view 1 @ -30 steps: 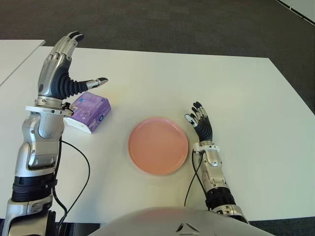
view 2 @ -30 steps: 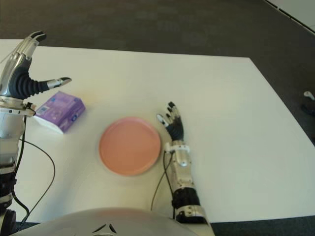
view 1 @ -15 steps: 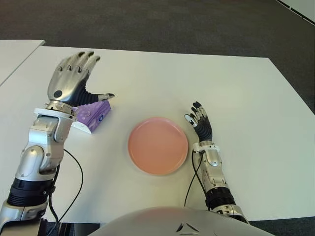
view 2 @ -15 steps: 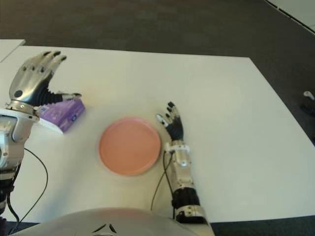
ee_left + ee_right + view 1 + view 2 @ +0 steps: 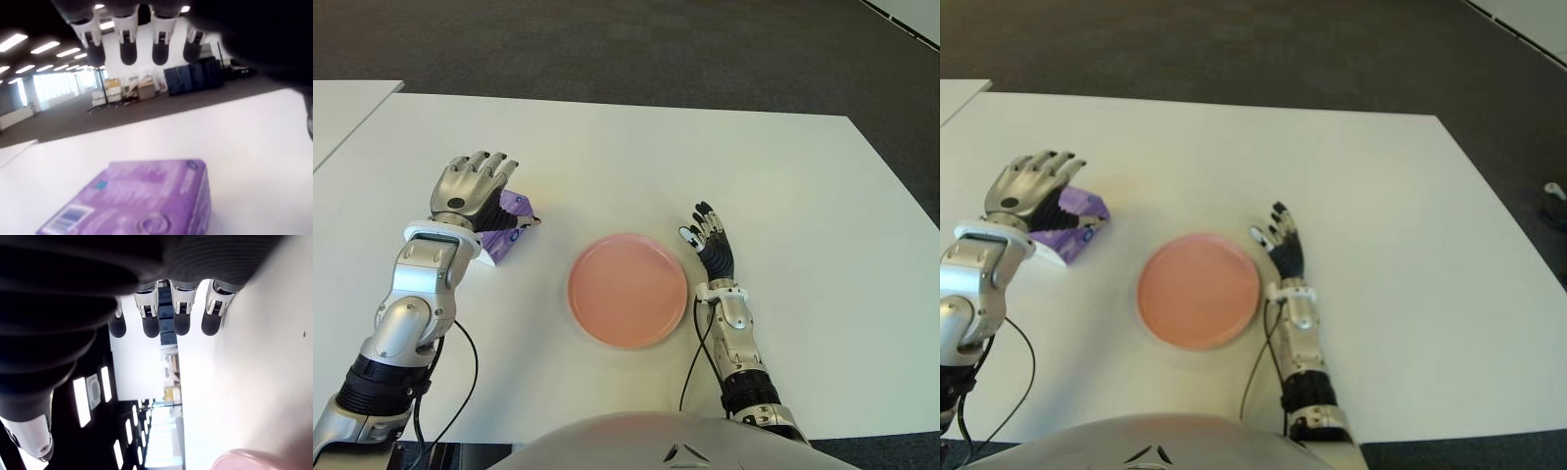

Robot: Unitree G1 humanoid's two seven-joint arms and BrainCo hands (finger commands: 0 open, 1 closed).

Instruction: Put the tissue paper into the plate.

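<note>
The tissue paper is a purple pack (image 5: 513, 211) lying on the white table (image 5: 705, 157), left of the pink plate (image 5: 627, 290). My left hand (image 5: 472, 184) hovers palm-down over the pack and covers most of it. In the left wrist view its fingers (image 5: 128, 49) stretch out straight above the pack (image 5: 142, 200) without closing on it. The plate holds nothing. My right hand (image 5: 709, 236) shows just right of the plate, fingers (image 5: 161, 318) extended and holding nothing.
A second white table (image 5: 342, 108) edges in at the far left. Dark carpet (image 5: 636, 49) lies beyond the table's far edge. Black cables (image 5: 460, 352) trail from both forearms near the front edge.
My left hand has turned palm-down and come down from its raised pose onto the spot over the tissue pack. The pack, plate and right hand have not moved.
</note>
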